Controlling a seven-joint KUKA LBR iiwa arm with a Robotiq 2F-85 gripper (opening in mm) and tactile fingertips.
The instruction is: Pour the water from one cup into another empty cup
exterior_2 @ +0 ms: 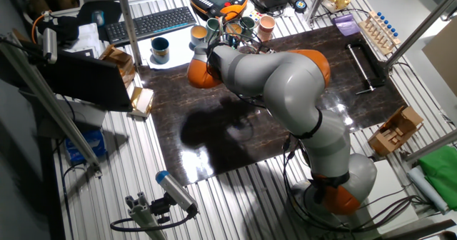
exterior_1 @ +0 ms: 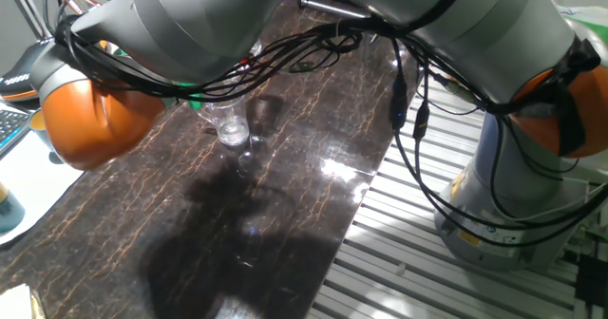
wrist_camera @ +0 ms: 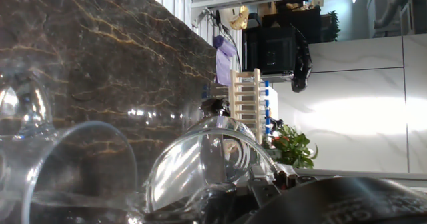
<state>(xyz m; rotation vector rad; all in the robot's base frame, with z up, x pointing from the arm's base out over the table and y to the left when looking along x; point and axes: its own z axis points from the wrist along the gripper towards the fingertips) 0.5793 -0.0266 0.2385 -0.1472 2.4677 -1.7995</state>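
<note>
Mid-pour, I reckon: the small glass [wrist_camera: 207, 161] lies tipped sideways right by my hand, rim near the tall tumbler [wrist_camera: 80, 171] on the dark marble table [exterior_1: 304, 120]. Can't tell how wide my fingers are. Next: steady tilt, rim over tumbler.

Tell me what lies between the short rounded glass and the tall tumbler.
Nothing. In the hand view the rounded glass and the tumbler nearly meet, and only the dark marble table shows behind the narrow gap.
</note>
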